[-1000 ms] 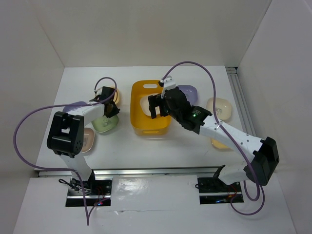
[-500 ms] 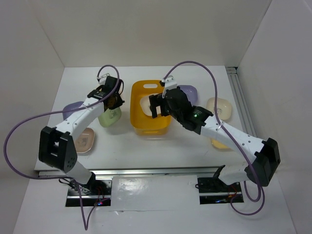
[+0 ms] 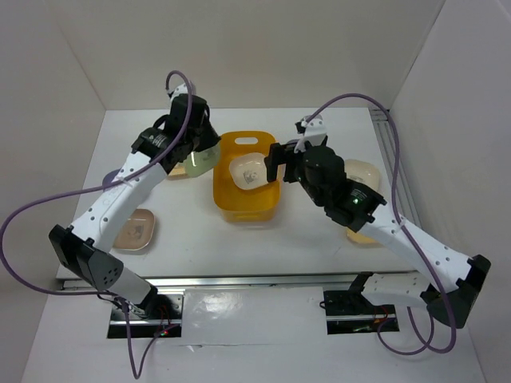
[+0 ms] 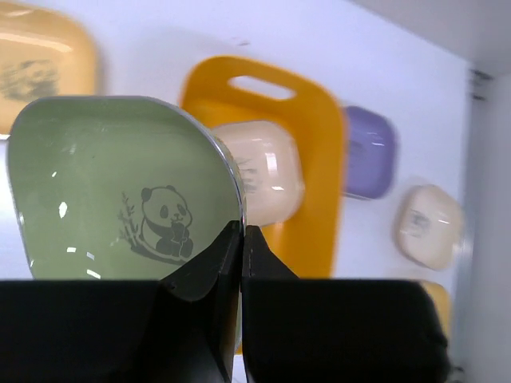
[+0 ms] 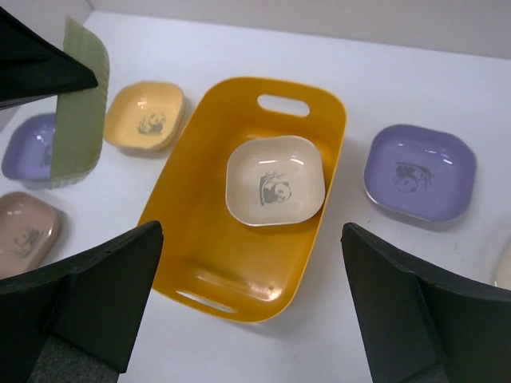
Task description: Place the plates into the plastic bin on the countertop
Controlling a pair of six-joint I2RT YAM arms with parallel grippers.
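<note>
Green plate [image 4: 120, 183]: being pinched at rim by L gripper [image 4: 241, 231], fingers closed tight; being held tilted just left of bin [image 3: 239, 206] for drop-in. Bin: mid-table, nr far edge, cream plate [image 5: 275, 179] inside. R gripper [image 5: 251, 231]: being held wide open, empty, above bin.

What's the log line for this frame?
left gripper: shut on green plate, airborne left of bin | right gripper: open, empty, at bin | bin: one cream plate inside

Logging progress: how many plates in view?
8: green plate in left gripper; cream in bin; yellow, purple, pink left of bin; purple, cream, yellow right of it. Others possibly hidden.
</note>
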